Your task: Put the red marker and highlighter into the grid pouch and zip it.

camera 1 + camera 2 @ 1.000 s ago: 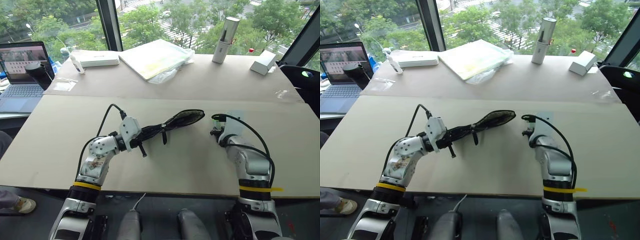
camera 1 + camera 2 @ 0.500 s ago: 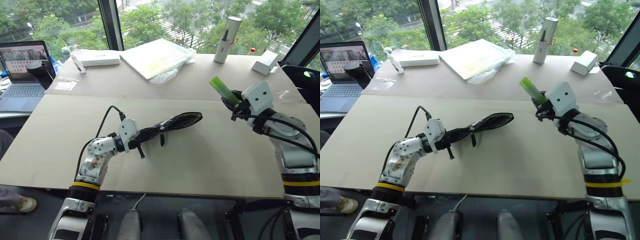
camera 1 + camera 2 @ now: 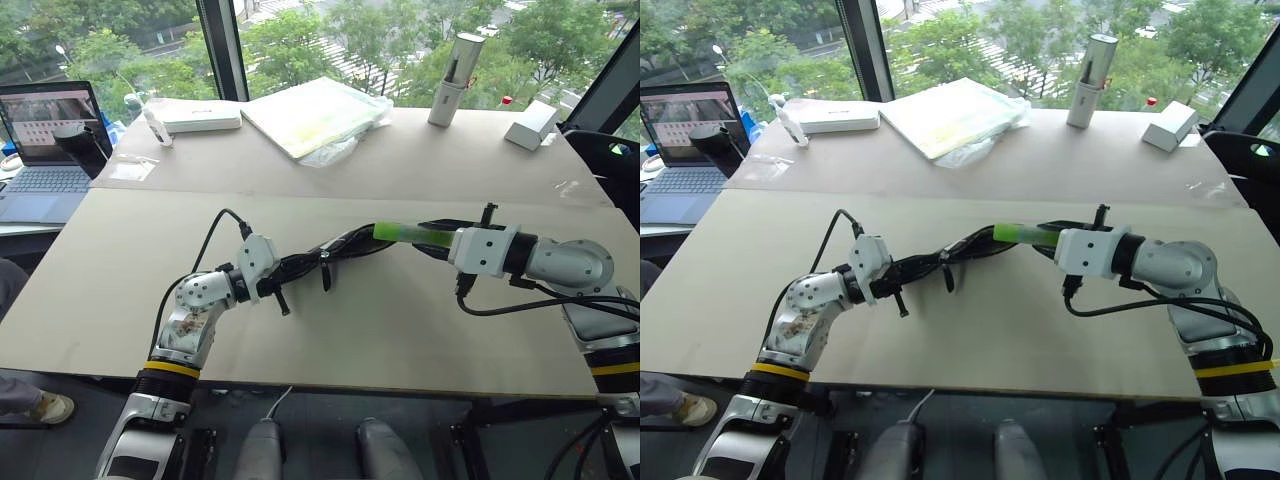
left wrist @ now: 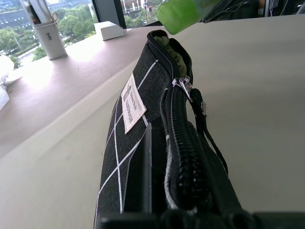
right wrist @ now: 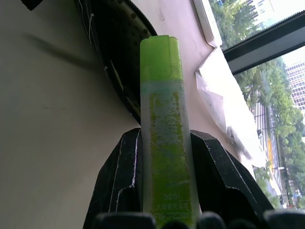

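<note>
Green highlighter point(image 3: 402, 233), clamped in the right fingers point(image 5: 162, 181), lies level with its tip at the pouch point(image 3: 345, 247) mouth. The left fingers point(image 4: 157, 210) pinch the pouch's other end, at nine o'clock of the highlighter, above the worktop point(image 3: 120, 270). Slightly off-line, the tip could snag the zipper edge and fold the mouth shut.

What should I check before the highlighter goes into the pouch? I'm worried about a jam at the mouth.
1. Right gripper holds the highlighter firmly: ok.
2. Left gripper clamps the grid pouch at its closed end: ok.
3. Pouch mouth unzipped and gaping: ok.
4. Highlighter tip lined up with the mouth: ok, just at the opening.
5. Zipper pull strap clear of the mouth: ok, hangs aside.
6. Red marker already inside: cannot tell.
</note>
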Controlling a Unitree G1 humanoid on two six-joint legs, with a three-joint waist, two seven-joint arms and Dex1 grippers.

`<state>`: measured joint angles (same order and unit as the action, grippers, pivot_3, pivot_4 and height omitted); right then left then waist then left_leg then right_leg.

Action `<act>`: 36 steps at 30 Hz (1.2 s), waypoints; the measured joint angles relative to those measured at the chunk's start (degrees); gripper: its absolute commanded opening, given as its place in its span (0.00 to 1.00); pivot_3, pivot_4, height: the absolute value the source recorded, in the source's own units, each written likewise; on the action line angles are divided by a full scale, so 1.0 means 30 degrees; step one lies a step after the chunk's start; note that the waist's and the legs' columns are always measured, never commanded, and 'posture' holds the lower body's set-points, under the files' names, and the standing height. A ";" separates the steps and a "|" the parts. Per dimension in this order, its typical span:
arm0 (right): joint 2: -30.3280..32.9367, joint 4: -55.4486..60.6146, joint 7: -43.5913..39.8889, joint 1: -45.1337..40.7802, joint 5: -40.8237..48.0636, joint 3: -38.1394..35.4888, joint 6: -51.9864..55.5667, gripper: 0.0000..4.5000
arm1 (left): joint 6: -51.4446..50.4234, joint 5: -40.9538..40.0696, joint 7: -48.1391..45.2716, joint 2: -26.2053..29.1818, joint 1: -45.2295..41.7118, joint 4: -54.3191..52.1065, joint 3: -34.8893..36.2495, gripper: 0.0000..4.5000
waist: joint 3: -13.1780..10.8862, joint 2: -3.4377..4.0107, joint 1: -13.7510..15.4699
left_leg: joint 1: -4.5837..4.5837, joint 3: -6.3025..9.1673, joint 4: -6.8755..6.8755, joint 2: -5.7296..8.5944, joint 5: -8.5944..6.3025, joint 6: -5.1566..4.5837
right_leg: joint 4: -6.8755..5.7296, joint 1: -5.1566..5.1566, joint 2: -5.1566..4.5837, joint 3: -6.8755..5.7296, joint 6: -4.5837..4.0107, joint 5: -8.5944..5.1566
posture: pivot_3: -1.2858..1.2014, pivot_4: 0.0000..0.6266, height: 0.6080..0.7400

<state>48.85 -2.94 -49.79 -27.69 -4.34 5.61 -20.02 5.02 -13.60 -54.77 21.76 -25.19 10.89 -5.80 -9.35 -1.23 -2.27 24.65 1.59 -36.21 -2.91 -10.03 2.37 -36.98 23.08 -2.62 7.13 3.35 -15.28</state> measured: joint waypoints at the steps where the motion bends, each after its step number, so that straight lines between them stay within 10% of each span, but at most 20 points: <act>1: -0.0032 -0.0121 -0.0002 -0.0025 -0.0267 0.0225 -0.0419 0.23 | -0.0001 0.0000 -0.0002 0.0002 0.0000 -0.0001 0.0000 0.00 | 0.0000 -0.0001 0.0009 | 0.0000 0.0000 -0.0001 0.0000 0.0000 0.0000 | -0.0002 0.0000 0.0000 0.0000 -0.0001 0.0000 | 0.52 0.24 1.00; 25: -0.4317 -0.5736 -0.0067 -0.5408 -0.4345 0.4730 -0.4470 0.23 | -0.0110 0.0006 -0.0349 0.0225 -0.0306 -0.0036 0.0052 0.00 | 0.0000 0.0001 -0.0010 | -0.0009 0.0006 -0.0007 0.0000 0.0001 0.0001 | -0.0027 -0.0001 0.0000 -0.0003 -0.0015 0.0008 | 0.52 0.24 1.00; 32: -0.5286 -0.6048 -0.0529 -0.5663 -0.4161 0.5080 -0.4374 0.81 | -0.0109 0.0008 -0.0354 0.0079 -0.0472 -0.0034 -0.0068 0.00 | 0.0000 0.0001 -0.0036 | -0.0012 0.0005 -0.0008 -0.0002 0.0001 0.0002 | -0.0038 0.0001 0.0000 -0.0003 -0.0016 0.0009 | 0.52 0.24 1.00; 36: -0.4791 -0.6731 0.0078 -0.6243 -0.4275 0.5014 -0.4798 0.81 | -0.0110 0.0008 -0.0309 0.0130 -0.0472 -0.0039 -0.0054 0.00 | 0.0000 0.0001 -0.0011 | -0.0011 0.0007 -0.0010 -0.0001 0.0002 0.0002 | -0.0036 0.0000 0.0000 -0.0006 -0.0016 0.0009 | 0.52 0.24 1.00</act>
<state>34.48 -23.13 -49.55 -46.41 -17.16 20.65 -34.41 4.69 -13.58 -55.70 22.15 -26.61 10.77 -5.96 -9.35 -1.23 -2.30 24.62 1.61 -36.24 -2.91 -10.02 2.38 -37.09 23.08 -2.62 7.11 3.31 -15.25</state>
